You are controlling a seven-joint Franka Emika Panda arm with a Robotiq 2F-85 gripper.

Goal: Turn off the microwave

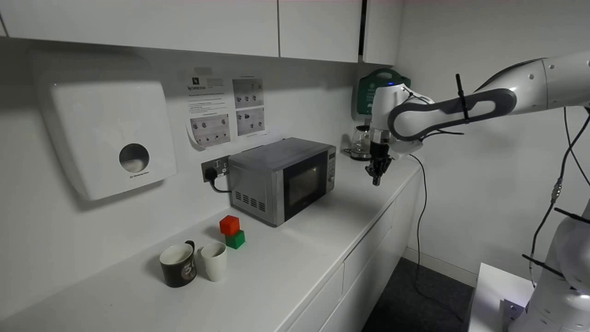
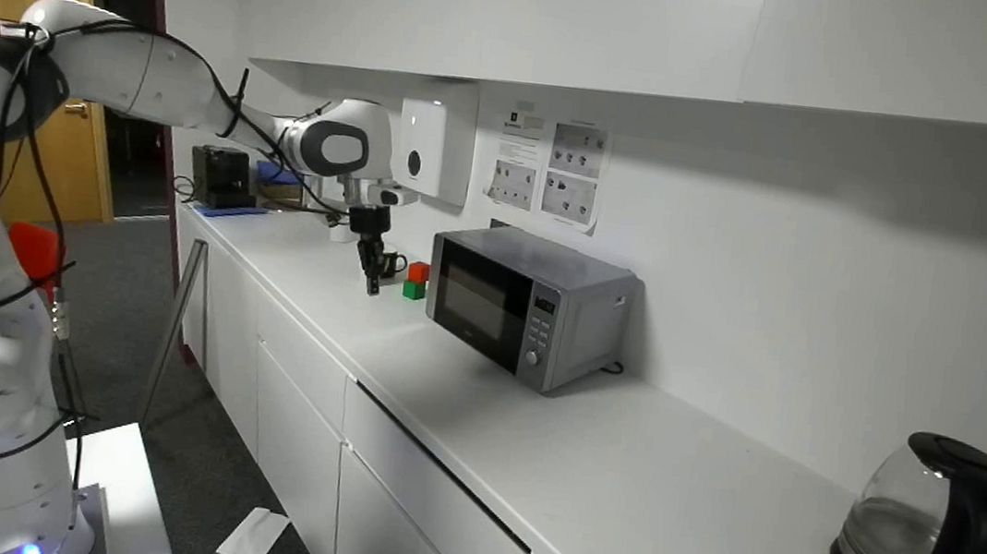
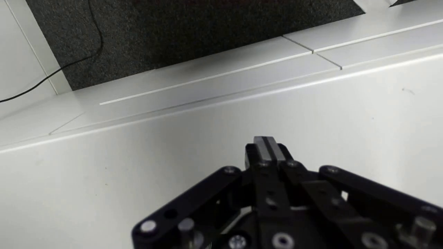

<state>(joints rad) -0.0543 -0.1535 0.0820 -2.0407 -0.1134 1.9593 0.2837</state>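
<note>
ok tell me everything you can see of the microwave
The microwave is a grey, metal-looking box standing upright on the white counter, back towards the wall. Its dark glass door is shut; beside it runs a narrow control panel with a small display, buttons and a round knob. One side has slotted vents, and a black cable runs behind it from the wall socket. The tool does not touch it. I can't tell if it is running.

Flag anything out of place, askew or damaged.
A white sheet, probably paper, lies on the floor near the lower cabinets, as if dropped. The Nespresso notice curls at a lower corner, and the red block sits off-centre on the green block.
</note>
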